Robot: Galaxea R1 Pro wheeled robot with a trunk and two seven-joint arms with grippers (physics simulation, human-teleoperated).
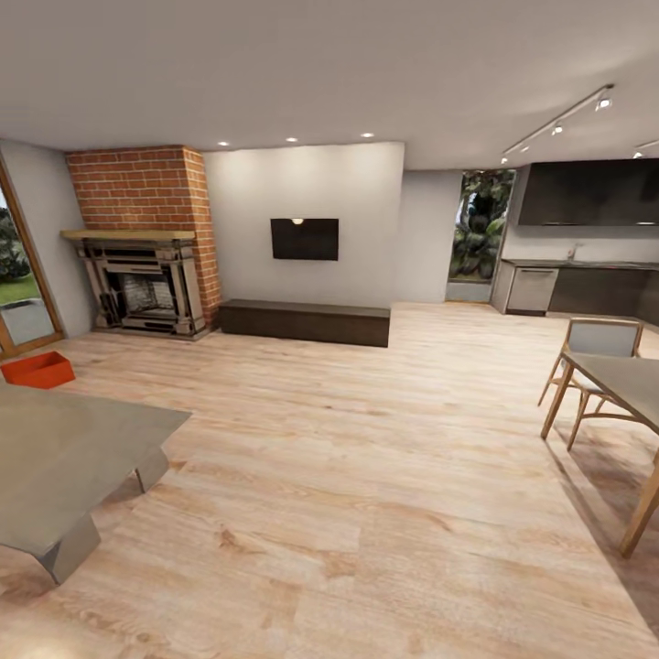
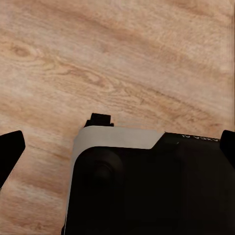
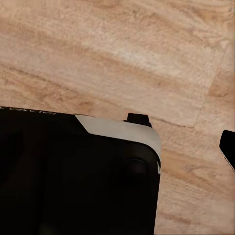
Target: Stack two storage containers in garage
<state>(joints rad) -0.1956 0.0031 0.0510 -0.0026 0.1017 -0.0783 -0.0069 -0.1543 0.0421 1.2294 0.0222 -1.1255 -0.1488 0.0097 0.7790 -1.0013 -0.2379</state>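
I am looking across the living room from the head camera, with the robot parked well back on the light wood plank floor point(image 1: 366, 458). One orange-red storage container point(image 1: 37, 370) is sitting on that floor at the far left, near the glass door point(image 1: 23, 284) and not far from the brick fireplace point(image 1: 146, 247). I am spotting just this one bin for now; a grey low table point(image 1: 73, 458) is standing in the foreground between me and it, so I am judging I will have to drive around that table to reach it.

Both arms are hanging tucked beside the base, which I take as a travel posture for keeping clear of furniture. The left wrist camera is looking down past the robot's own dark body at floor planks; dark finger edges of the left tool point(image 2: 117, 147) are sitting far apart at the frame sides, so I am reading it as spread wide and holding nothing. For the right tool point(image 3: 227, 147) I am seeing just one dark finger edge, so I cannot tell its spread.

Nothing is picked up yet.
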